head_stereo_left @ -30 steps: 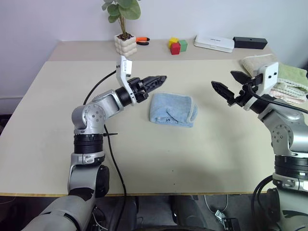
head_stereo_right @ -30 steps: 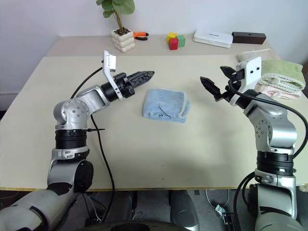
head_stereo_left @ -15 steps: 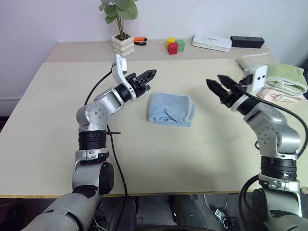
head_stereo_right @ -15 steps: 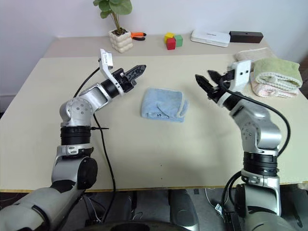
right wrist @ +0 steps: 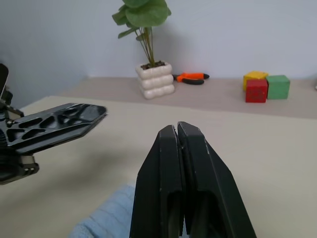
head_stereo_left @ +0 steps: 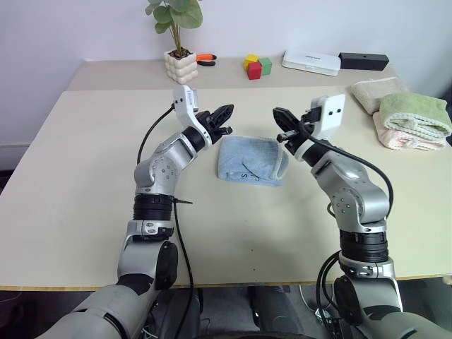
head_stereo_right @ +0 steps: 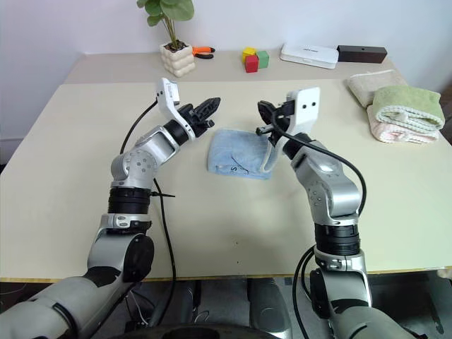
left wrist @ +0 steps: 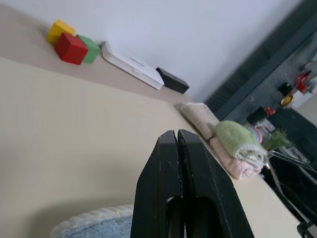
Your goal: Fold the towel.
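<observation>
Above the bench [head_stereo_left: 85, 176], either side of the towel [head_stereo_left: 251, 161]: left gripper [head_stereo_left: 224, 111] pressed together, empty, raised off the cloth near its upper left corner; right gripper [head_stereo_left: 280, 115] likewise pinched together on nothing, raised near the upper right corner. Between and just below them, in mid-bench, the towel already doubled into a compact bundle, hem showing at its right end. Folding seemingly done or nearly so; perhaps a final tidy left. Well apart at the bench's right edge, a stack of other towels [head_stereo_left: 406, 116].
</observation>
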